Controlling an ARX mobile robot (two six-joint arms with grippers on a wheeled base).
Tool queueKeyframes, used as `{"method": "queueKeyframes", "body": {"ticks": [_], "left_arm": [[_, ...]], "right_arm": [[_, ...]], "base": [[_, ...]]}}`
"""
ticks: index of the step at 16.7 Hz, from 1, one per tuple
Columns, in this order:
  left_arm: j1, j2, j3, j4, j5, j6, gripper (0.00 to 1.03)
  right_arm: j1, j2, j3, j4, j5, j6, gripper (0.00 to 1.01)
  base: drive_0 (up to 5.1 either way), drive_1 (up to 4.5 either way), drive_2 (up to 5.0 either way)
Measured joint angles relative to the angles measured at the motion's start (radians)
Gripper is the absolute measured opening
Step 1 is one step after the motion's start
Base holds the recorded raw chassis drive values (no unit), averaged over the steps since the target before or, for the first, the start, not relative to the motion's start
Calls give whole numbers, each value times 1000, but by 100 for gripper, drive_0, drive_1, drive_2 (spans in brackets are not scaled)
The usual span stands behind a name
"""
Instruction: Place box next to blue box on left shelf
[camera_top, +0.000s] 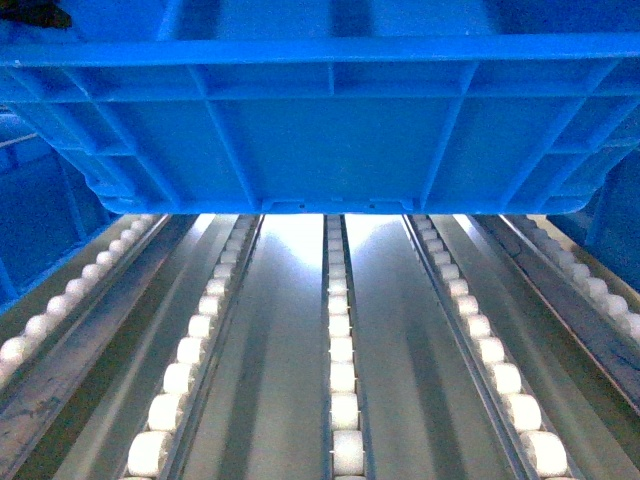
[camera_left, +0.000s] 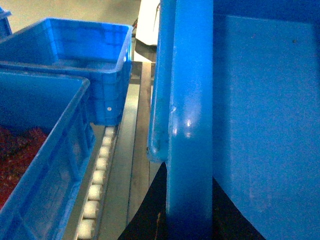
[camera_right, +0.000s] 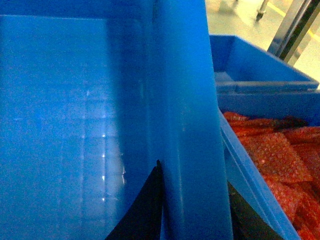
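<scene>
1. Head view: the large bright-blue ribbed plastic crate (camera_top: 320, 120) fills the upper half of the frame, its side wall and two small bottom slots facing the camera. It appears raised above the grey metal roller shelf (camera_top: 270, 380); daylight shows under its lower edge.
2. Four to five lanes of small white rollers (camera_top: 341, 375) run from 6 o'clock toward 12 o'clock, bare in front of the crate.
3. At 9 o'clock a dark-blue wall of a neighbouring blue crate (camera_top: 40, 215) borders the lane; another blue surface sits at 3 o'clock.
4. Left wrist view: the left gripper (camera_left: 190, 200) straddles the crate's thick rim, dark finger parts showing on either side of it. Jaws closed on the rim, by my reading.
5. Same view, 9 to 11 o'clock: two blue crates sit on the shelf, the nearer holding red material (camera_left: 20, 150).
6. Right wrist view: the right gripper (camera_right: 192, 205) likewise clamps the opposite rim; a crate with red bagged contents (camera_right: 280, 160) lies at 3 o'clock.
7. Judgement: keep both ends level, lower squarely onto the rollers between the neighbours, and release only once weight rests, since rollers may let it coast.
</scene>
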Motion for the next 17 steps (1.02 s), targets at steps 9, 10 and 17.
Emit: {"method": "queueKeyframes", "body": {"ticks": [9,10,17], "left_arm": [[-36,32,8,-412,27,14,6],[-48,35,6,-413,27,7,6],[-85,63,-21,-491,-1,-11,6]], "right_arm": [[-46,93,-32,-346,-180,142,21],[-57,100,-33,-342,-177,142,21],[-79,154,-63,-343,-221,151,21]], "base": [[0,0,0],[0,0,0],[0,0,0]]}}
